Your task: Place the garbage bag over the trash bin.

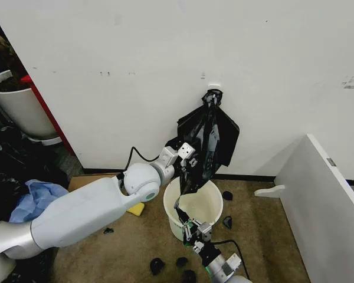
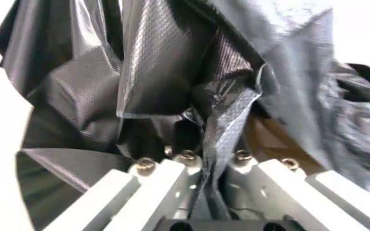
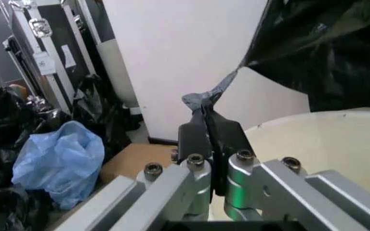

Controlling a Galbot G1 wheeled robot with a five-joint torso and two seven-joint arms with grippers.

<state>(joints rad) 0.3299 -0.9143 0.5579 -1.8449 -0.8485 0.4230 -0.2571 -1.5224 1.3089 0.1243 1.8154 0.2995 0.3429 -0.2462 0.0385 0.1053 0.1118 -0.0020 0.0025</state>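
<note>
Overhead, both hands pinch garbage bag [image 1: 207, 138] above trash bin [image 1: 194, 207].

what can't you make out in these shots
- Head view: the top of the garbage bag hangs from a hook too small to read.
- Left wrist view: the bag hides what lies beyond the left gripper.
- Right wrist view: the right gripper blocks the trash bin floor.

No text, brand or number can be read anywhere; the white labels [image 3: 45, 61] on the black flight cases [image 3: 37, 53] (in the right wrist view) are too small to read.
</note>
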